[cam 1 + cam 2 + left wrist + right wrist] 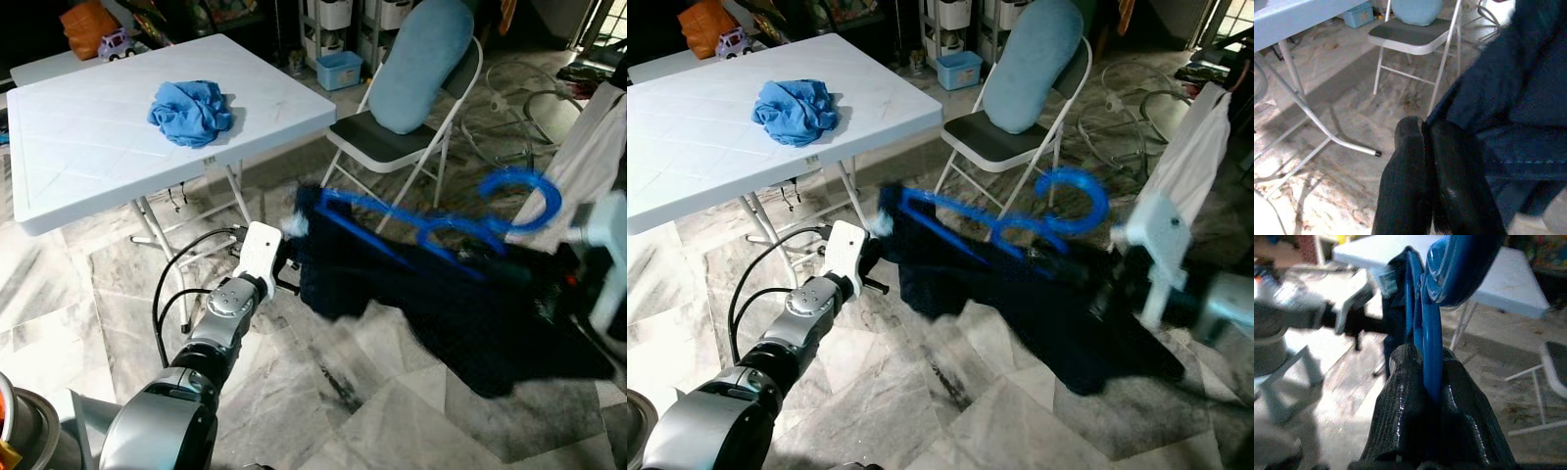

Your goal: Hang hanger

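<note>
A blue plastic hanger [509, 191] carries a dark navy garment [441, 304] and hangs in the air between my two arms, above the marble floor. In the right wrist view my right gripper [1425, 357] is shut on the hanger's blue bar [1431, 333], just below the hook. From the head, that gripper [1109, 294] sits at the garment's right side, blurred. My left gripper [287, 262] is at the garment's left edge. In the left wrist view its fingertips [1422, 128] are pressed together on the navy cloth [1508, 112].
A white folding table [78, 147] with a crumpled blue cloth [191, 111] stands at the left. Behind the garment is a folding chair [377, 132] holding a light blue cushion [421, 64]. A white garment [588, 157] hangs at the far right. Hoses lie on the floor behind.
</note>
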